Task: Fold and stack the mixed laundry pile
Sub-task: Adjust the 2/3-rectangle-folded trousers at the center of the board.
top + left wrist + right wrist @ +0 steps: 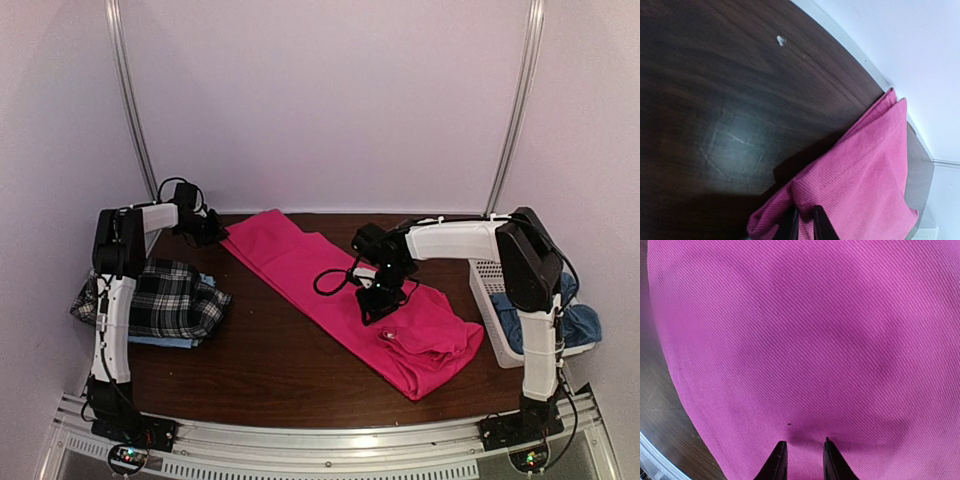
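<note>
Hot-pink trousers (300, 262) lie spread diagonally over the dark wooden table (270, 360), from back centre to front right. At their far-left end my left gripper (208, 230) is part open around a raised fold of the pink cloth (865, 170), which bunches between its jaws (805, 222). My right gripper (378, 305) points down onto the middle of the trousers. Its jaws (802, 460) stand slightly apart over flat pink cloth (805, 340), holding nothing. A folded black-and-white plaid shirt (175, 295) rests on a light blue shirt (165, 342) at the left edge.
A white lattice basket (487, 290) stands at the right edge behind my right arm, with a duller blue cloth (580, 322) hanging over its far side. A metal rail (330, 440) runs along the near edge. A small white speck (781, 40) lies on the wood.
</note>
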